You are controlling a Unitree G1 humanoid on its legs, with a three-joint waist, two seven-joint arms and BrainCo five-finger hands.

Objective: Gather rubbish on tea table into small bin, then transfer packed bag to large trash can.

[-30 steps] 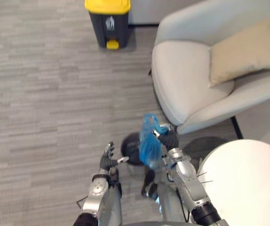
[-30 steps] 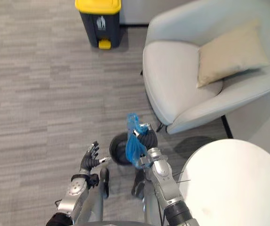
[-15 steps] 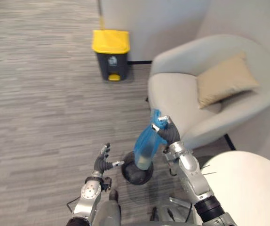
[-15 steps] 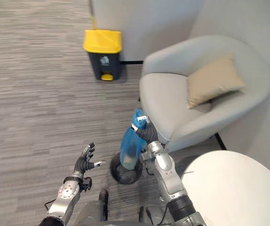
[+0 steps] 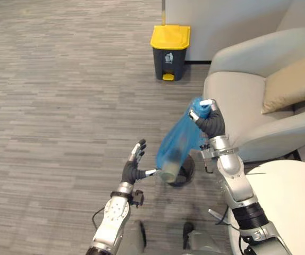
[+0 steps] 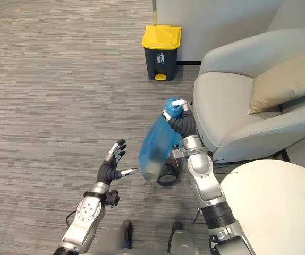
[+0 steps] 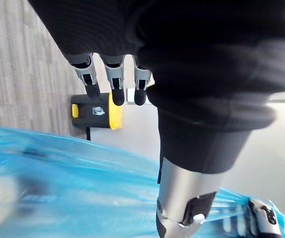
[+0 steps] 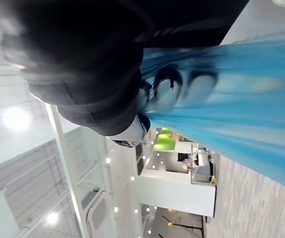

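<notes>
The room had a grey striped floor [image 5: 62,106], with a large trash can [image 5: 169,44], dark-bodied and yellow-lidded, standing against the far wall. To the right stood a pale grey armchair [image 5: 237,106] with a beige cushion [image 5: 293,82] propped in it. The curved edge of the white round counter [image 5: 290,202] showed at the lower right.

The right hand [image 5: 210,119] was raised in front of the armchair's seat, its fingers curled tightly round the gathered neck of the blue bag [image 5: 179,143]. In the right wrist view, the blue plastic [image 8: 232,99] stretched away from that closed grip. The bag hung slantwise from the hand, off the floor, with something pale showing through the plastic at its lower end. That end hung just above the small bin [image 6: 168,174], a dark round thing on the floor between the two arms.

The left hand [image 5: 134,169] was held up beside the bag's lower end, open, with its fingers [image 7: 113,79] straight and spread and nothing in it. Its thumb pointed at the bag from just beside it; whether it touched could not be told.
</notes>
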